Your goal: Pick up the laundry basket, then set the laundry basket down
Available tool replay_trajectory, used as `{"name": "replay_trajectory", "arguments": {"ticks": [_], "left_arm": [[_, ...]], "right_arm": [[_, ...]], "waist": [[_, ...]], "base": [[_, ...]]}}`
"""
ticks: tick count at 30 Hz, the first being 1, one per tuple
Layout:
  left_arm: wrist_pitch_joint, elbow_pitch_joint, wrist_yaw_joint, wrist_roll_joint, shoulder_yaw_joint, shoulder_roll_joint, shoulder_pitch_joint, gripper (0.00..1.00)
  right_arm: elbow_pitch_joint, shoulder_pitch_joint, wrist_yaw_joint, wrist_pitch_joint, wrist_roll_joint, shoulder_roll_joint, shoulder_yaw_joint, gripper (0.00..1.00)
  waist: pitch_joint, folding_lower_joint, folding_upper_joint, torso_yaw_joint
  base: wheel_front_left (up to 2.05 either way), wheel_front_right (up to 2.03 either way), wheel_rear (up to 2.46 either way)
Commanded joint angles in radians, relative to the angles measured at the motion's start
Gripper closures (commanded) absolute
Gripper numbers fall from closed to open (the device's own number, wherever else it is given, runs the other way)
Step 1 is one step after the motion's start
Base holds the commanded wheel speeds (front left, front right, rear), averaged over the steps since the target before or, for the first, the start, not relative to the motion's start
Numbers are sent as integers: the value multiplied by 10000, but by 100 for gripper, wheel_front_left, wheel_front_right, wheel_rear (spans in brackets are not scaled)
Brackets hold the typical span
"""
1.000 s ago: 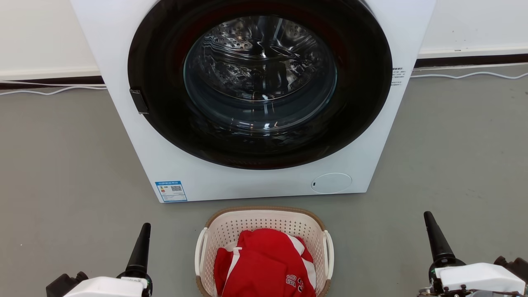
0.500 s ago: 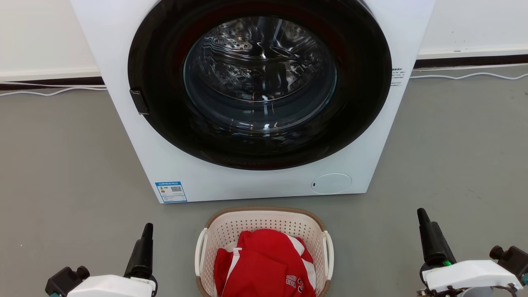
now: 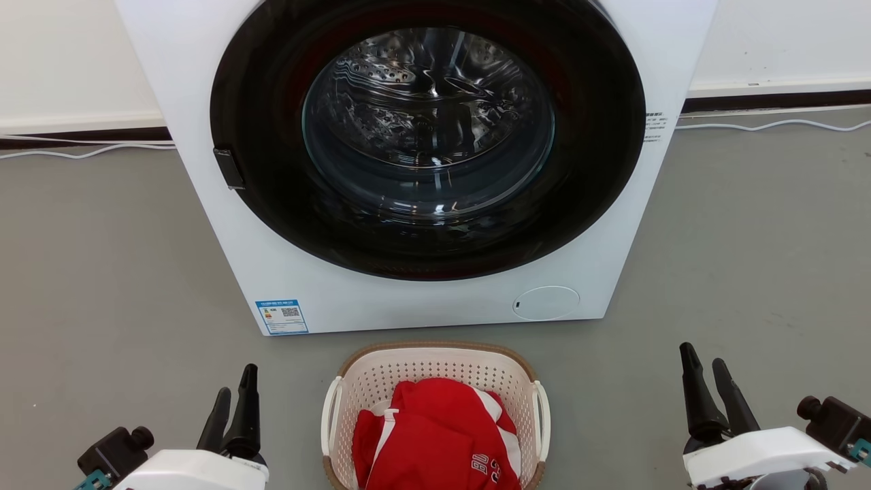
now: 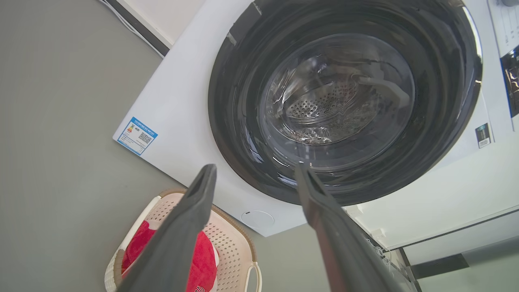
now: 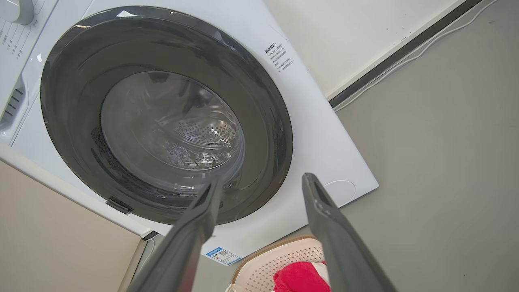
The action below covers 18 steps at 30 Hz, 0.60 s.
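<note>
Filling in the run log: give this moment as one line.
phase: pre-grasp | left hand: open, empty | right hand: open, empty | laundry basket: on floor, untouched, red garment inside

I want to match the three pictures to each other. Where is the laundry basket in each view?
Head view: the laundry basket is at the bottom centre, in front of the washing machine.
Left wrist view: basket bottom left, partly behind a finger of the left gripper.
Right wrist view: basket bottom edge, between the fingers of the right gripper.
Shared landmark: the blue label on the machine's lower front corner.
</note>
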<state>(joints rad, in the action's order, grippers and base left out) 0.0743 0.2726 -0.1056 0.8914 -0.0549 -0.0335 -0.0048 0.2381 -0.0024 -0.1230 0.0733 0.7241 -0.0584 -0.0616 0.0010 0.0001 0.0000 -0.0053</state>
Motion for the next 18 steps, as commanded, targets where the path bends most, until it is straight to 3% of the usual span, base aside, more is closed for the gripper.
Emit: {"name": "replay_trajectory", "arguments": {"ticks": [1,18], "left_arm": [[137,-310,47,-404,-104,-99,-136,0],[643,-416,16,-2630,-97,-119,-42,0]], "right_arm": [[-323,-390,-41,172,-430,-192,151,0],[-332,-468,-52,671,-2708,-257,176,0]], "waist": [[0,-1,0,6],[-3,-1,0,36]], "base": [[0,0,0],[0,0,0]]}}
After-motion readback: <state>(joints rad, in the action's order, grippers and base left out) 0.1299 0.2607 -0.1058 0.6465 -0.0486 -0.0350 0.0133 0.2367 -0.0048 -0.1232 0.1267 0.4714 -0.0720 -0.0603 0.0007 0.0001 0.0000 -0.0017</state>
